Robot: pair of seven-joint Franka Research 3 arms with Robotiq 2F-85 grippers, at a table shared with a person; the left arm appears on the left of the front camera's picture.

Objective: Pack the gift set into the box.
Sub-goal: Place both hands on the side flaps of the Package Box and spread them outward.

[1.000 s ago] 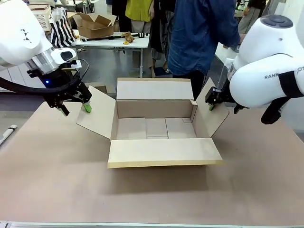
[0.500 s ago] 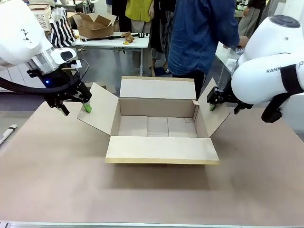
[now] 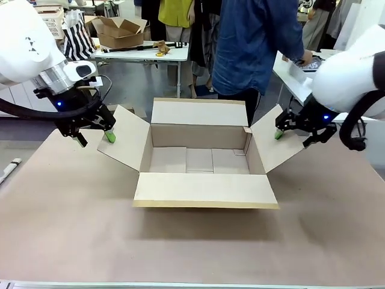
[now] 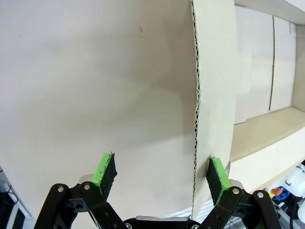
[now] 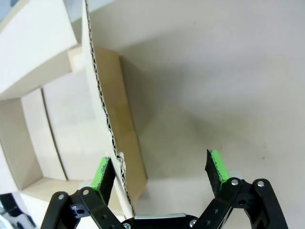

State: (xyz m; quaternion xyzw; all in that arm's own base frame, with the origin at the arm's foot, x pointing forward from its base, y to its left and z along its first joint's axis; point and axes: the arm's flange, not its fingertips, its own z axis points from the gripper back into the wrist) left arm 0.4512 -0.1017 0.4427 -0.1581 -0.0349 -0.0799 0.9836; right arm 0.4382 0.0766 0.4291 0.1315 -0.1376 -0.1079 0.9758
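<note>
Four flaps of the brown cardboard box (image 3: 198, 137) stand open. It sits in the middle of the table (image 3: 72, 229), in the same spot as half a second ago, and its floor is bare.

The clearest change is on the right. The right gripper (image 3: 293, 138) has drawn off to the right, away from the box's middle. The right flap (image 3: 277, 149) has swung farther outward with it and now leans lower than it did half a second ago. In the right wrist view the jaws are spread wide. That flap's corrugated edge runs down between the fingers, close against one green pad (image 5: 104, 174) and well apart from the other.

The left gripper (image 3: 96, 139) has not moved. It hangs at the outer edge of the left flap (image 3: 126, 144), which slants up and outward as before. Its jaws are also wide. In the left wrist view the flap's edge passes between the pads, just beside one pad (image 4: 217, 179). Whether it touches that pad cannot be told.

The near flap (image 3: 204, 189) lies folded out flat toward the robot and the far flap (image 3: 198, 112) stands upright, both unchanged. A person in a blue top (image 3: 252, 42) stands just beyond the far side.
</note>
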